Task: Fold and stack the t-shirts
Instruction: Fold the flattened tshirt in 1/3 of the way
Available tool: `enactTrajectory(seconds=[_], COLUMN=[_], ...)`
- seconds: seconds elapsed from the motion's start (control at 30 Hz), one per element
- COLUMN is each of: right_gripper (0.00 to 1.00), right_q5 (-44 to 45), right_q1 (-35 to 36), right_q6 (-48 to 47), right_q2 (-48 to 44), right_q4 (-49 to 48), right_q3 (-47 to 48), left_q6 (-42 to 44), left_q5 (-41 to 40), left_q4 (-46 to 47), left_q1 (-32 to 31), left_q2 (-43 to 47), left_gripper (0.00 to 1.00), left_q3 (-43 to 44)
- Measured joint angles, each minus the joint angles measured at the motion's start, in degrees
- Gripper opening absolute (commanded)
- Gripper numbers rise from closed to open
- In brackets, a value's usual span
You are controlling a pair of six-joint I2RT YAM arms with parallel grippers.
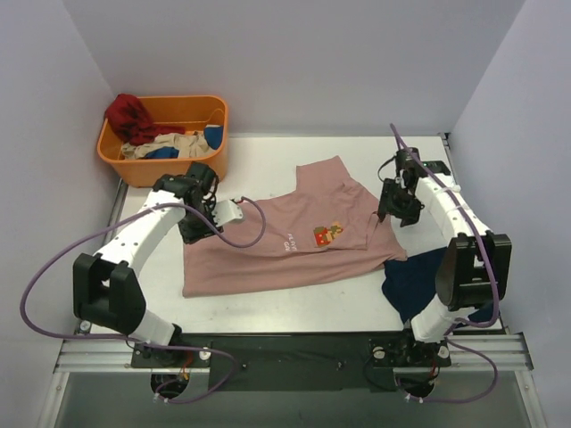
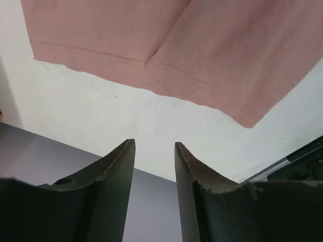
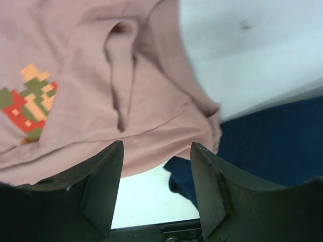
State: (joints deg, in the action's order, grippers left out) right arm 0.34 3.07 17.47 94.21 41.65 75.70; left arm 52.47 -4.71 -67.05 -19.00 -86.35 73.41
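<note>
Bright, even, diffuse light casts soft shadows; the right wrist view is slightly motion-blurred, its fingers [image 3: 103, 186] dark.

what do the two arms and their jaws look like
Both the left arm and the right arm have white link shells with bulky black joint housings, on black bases. A thin purple cable loops loosely along each. The jaws are dark, almost black, curved blades that taper toward the tips, with scuffed edges.
</note>
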Motion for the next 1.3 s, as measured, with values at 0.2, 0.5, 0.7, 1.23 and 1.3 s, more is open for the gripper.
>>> enactTrajectory(seconds=[0.2,0.5,0.7,1.23,1.3], right_gripper=[0.48,0.41,0.09,0.00,0.00], right_q5=[-4.63,-9.51,-11.61,-13.03,-13.07], right_q1=[5.75,7.41,7.37,7.08,7.19], right_q6=[0.50,2.67,4.15,4.98,4.81], right_q2=[2.05,12.46,14.29,14.19,13.70], right_q4=[-1.51,-4.92,-6.03,-5.73,-5.29], right_q3=[-1.38,-3.67,-5.51,-4.31,-3.17], left_q6=[-5.05,-7.17,-5.27,-1.46,-0.85], left_q5=[0.81,6.91,10.45,11.28,11.28], left_q4=[9.70,22.32,23.56,18.32,17.07], left_q1=[0.57,4.39,4.90,7.02,7.04], left_q2=[-3.19,-8.50,-9.16,-14.80,-14.23], left_gripper=[0.47,0.40,0.39,0.30,0.33], left_q3=[-5.09,-6.08,-9.79,-8.83,-8.83])
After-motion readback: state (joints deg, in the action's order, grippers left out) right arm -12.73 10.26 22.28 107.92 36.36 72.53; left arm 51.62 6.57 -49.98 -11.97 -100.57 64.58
